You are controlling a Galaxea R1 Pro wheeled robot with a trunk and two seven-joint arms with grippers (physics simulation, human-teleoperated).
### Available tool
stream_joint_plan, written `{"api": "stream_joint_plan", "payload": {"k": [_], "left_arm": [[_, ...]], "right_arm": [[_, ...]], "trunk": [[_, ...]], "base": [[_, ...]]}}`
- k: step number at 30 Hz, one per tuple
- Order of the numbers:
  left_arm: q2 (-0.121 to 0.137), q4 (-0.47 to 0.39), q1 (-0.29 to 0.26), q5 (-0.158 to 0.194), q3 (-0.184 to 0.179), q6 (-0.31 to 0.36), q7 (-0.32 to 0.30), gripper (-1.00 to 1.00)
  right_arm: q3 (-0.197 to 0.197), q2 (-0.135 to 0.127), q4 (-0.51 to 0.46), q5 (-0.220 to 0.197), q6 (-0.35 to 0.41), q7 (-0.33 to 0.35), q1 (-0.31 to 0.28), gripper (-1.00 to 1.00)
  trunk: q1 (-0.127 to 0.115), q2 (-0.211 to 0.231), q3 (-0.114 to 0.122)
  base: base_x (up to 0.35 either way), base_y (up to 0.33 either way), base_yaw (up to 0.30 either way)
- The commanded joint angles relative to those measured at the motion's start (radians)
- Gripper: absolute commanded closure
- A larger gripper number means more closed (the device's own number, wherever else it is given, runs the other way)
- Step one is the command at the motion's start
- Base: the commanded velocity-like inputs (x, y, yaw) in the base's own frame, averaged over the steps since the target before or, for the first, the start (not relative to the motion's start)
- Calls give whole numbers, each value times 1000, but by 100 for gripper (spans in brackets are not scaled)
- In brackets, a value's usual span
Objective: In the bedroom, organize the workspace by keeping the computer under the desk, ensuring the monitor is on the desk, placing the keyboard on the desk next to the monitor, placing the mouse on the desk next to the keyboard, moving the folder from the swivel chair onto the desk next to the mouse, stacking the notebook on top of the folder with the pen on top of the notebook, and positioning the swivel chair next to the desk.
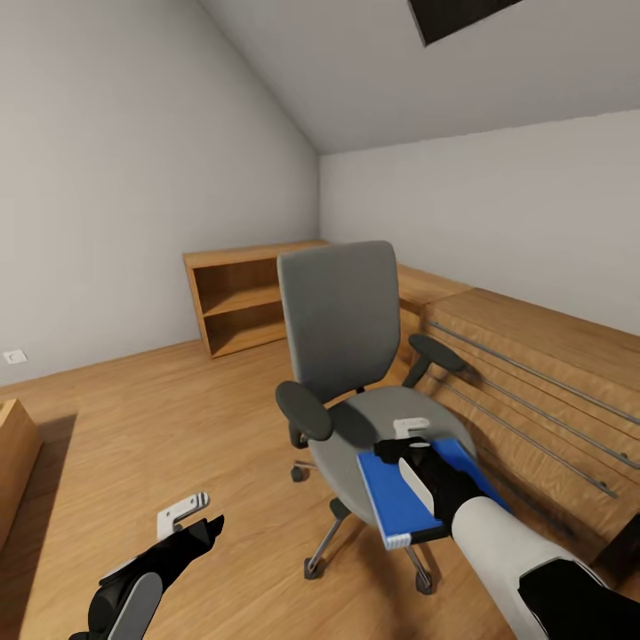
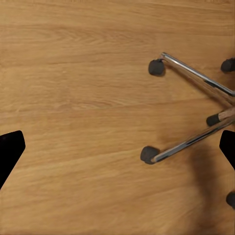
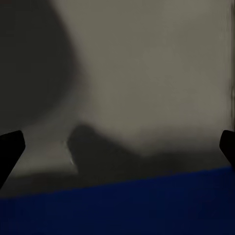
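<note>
The folder (image 1: 404, 498) lies flat on the front of the chair (image 1: 342, 356) seat, its long axis running from the seat out past the front edge toward the robot. The right gripper (image 1: 411, 436) hangs right over its far end, jaws spread; contact can't be judged from the wrist view. The left gripper (image 1: 184, 514), also spread, is well off over bare floor, so the right arm is nearer.
</note>
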Motion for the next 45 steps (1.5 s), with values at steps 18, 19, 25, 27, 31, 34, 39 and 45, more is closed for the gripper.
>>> {"api": "stream_joint_plan", "payload": {"k": [18, 19, 25, 27, 31, 34, 39, 45], "left_arm": [[-1, -1, -1, 13, -2, 1, 10, -100], [-1, -1, -1, 12, -2, 1, 10, -100], [-1, -1, -1, 13, -2, 1, 10, -100], [-1, 0, -1, 13, -2, 1, 10, -100], [-1, 0, -1, 13, -2, 1, 10, -100], [-1, 0, -1, 13, -2, 1, 10, -100], [-1, 1, -1, 13, -2, 1, 10, -100], [-2, 9, -1, 12, -2, 0, 10, -100]], "right_arm": [[8, -1, -2, -11, 4, -8, -1, -100], [8, -1, -2, -11, 4, -9, -1, -100], [8, -1, -2, -11, 4, -8, -1, -100], [8, -1, -2, -11, 4, -9, -1, -100], [8, -1, -2, -11, 4, -9, -1, -100], [8, -1, -2, -11, 4, -9, -1, -100], [8, -1, -2, -11, 4, -9, -1, -100], [5, -6, -10, -15, 0, -8, -1, -100]], "trunk": [[-27, 49, 21], [-27, 49, 21], [-27, 49, 21], [-27, 49, 21], [-27, 49, 21], [-27, 49, 21], [-27, 49, 21], [-27, 49, 21]], "base": [[0, 0, 0], [0, 0, 0], [0, 0, 0], [0, 0, 0], [0, 0, 0], [0, 0, 0], [0, 0, 0], [0, 0, 0]]}}
